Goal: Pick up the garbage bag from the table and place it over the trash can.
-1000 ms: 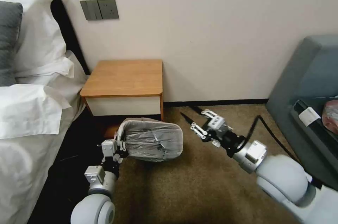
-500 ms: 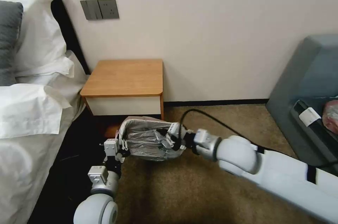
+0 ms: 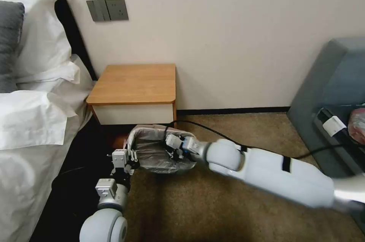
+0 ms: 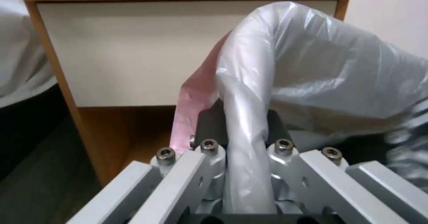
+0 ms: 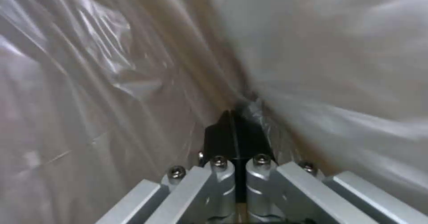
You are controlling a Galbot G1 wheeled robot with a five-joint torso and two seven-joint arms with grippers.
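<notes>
While the trash can (image 3: 131, 141) stands on the carpet just in front of the surface (image 3: 135, 82), below its white drawer front, the garbage bag (image 3: 156, 152) already lines it: grey film fills the inside and drapes over the rolled rim. Inside the can: the bag, and the right pincer (image 3: 172, 151), reaching in from the side away from the bed.

Left pincer (image 3: 128, 160): at the rim corner of the can on the bed side, clenched on the bag. Left wrist view adds detail: a fold of bag (image 4: 249, 143) runs between the closed fingers of the left pincer (image 4: 244, 150), with the pinkish rim band hanging beside them and the drawer front behind.

Right wrist view: black fingertips pressed together at the right pincer (image 5: 234, 140), crinkled film (image 5: 111, 83) close all around. Whether film is caught between them, cannot tell.
</notes>
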